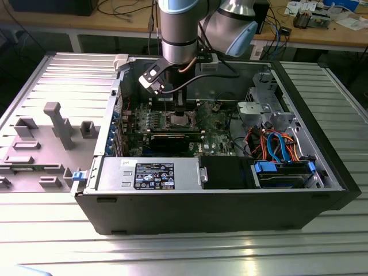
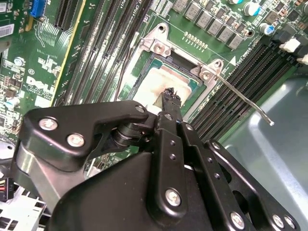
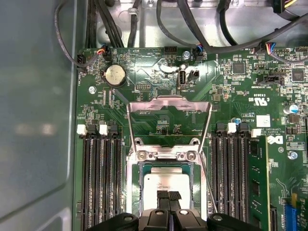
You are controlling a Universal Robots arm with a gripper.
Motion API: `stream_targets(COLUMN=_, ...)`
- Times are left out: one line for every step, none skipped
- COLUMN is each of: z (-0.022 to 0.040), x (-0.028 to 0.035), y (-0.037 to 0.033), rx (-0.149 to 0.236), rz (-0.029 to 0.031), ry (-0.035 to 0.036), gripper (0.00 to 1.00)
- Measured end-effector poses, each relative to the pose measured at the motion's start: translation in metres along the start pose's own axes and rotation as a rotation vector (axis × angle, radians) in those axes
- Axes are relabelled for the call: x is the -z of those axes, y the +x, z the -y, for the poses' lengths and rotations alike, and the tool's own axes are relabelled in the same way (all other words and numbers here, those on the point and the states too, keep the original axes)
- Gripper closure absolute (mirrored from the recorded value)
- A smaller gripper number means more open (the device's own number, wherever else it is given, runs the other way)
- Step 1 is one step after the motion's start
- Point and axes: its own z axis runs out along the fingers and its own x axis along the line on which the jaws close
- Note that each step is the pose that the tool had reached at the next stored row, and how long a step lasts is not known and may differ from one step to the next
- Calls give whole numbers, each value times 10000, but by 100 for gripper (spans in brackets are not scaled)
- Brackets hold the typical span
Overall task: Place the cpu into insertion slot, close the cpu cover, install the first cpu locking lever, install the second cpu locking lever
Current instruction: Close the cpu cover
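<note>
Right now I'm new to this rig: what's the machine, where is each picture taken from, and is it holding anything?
It is one robot arm reaching down into an open computer case, which lies on a ribbed metal table. The exterior view looks on from off the arm. Both wrist views come from cameras riding on the arm, aimed at the green circuit board inside the case. The cpu sits in the insertion slot. The pincer is closed and right at the chip's top; I see nothing held in it. The cpu cover seems swung open, and a thin locking lever sticks out free.
</note>
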Motion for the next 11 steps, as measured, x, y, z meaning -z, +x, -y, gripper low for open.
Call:
stream_targets(z=0, x=11, y=0, rx=0, rz=0, ry=0, gripper=89)
stream_targets(z=-2, x=37, y=0, rx=0, rz=0, ry=0, gripper=89)
stream_targets(z=-4, x=63, y=1, rx=0, rz=0, ry=-1, gripper=89)
stream_targets(z=-5, x=87, y=1, rx=-1, rz=0, ry=0, gripper=89)
stream_targets(z=-6, x=97, y=1, rx=0, rz=0, ry=-1, gripper=89)
stream_targets(z=-6, x=112, y=1, rx=-1, rz=0, ry=-1, gripper=89)
stream_targets(z=-8, x=132, y=2, rx=0, rz=0, ry=-1, gripper=89)
stream_targets(z=-8, x=144, y=2, rx=0, rz=1, ry=0, gripper=89)
stream_targets(z=-9, x=159, y=3, rx=-1, rz=3, ry=0, gripper=89)
stream_targets(z=-10, x=173, y=3, rx=0, rz=2, ry=-1, gripper=89)
stream_targets(z=-11, x=192, y=3, rx=0, rz=3, ry=0, gripper=89)
